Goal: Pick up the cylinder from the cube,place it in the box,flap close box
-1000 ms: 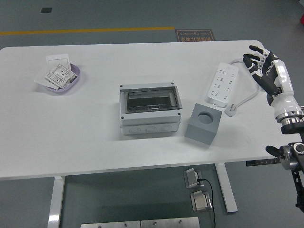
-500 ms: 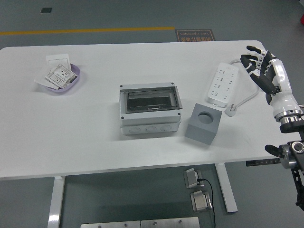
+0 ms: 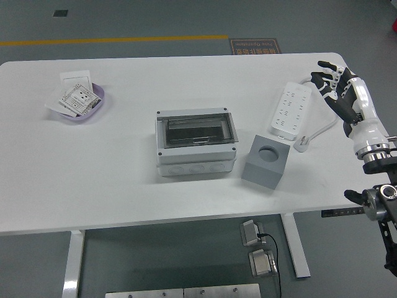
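At table's right edge, right hand (image 3: pixel 338 87), fingers spread, empty; cube (image 3: pixel 265 161) lies toward 8 o'clock, well apart.

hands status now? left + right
Left: not in view.
Right hand: open, fingers spread, holding nothing, over the table's right end beside the power strip.

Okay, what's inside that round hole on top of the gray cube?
The gray cube has a round hole on top holding nothing.
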Tool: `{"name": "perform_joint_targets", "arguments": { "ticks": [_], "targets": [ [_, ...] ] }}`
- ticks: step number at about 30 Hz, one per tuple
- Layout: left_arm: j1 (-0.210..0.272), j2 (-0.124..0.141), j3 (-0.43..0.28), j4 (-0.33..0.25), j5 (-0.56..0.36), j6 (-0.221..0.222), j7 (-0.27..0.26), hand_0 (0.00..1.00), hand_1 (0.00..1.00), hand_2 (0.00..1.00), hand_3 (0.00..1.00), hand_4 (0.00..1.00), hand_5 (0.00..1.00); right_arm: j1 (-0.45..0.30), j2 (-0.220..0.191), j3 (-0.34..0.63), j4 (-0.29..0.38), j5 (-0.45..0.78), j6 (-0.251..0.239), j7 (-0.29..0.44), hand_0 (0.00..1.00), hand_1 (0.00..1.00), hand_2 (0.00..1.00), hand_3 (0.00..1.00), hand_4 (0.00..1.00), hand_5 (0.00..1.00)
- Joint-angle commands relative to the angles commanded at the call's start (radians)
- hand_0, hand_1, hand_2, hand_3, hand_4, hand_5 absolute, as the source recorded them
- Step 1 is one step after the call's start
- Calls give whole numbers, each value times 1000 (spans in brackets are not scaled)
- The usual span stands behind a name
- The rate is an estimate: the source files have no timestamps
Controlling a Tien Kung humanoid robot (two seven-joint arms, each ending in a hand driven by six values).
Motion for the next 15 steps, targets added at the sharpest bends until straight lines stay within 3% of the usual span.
{"name": "perform_joint_targets", "arguments": {
  "ticks": [2, 3, 15],
  "targets": [
    [1, 0, -2, 0, 2, 0, 0, 592, 660, 606, 601, 668, 294, 0, 0, -1, 0, -2, 0, -2, 781, 681, 684, 749, 905, 573],
    [1, 0, -3, 0, 3, 0, 0, 592, 659, 606, 601, 668, 293, 0, 0, -1, 1, -4, 0, -3, 824, 724, 769, 760, 903, 569],
    [1, -1, 1, 0, 0, 0, 0, 592, 659, 606, 601, 668, 293, -1, 1, -3, 2, -4, -4, -5, 847, 749, 804, 779, 900, 562]
  ]
}}
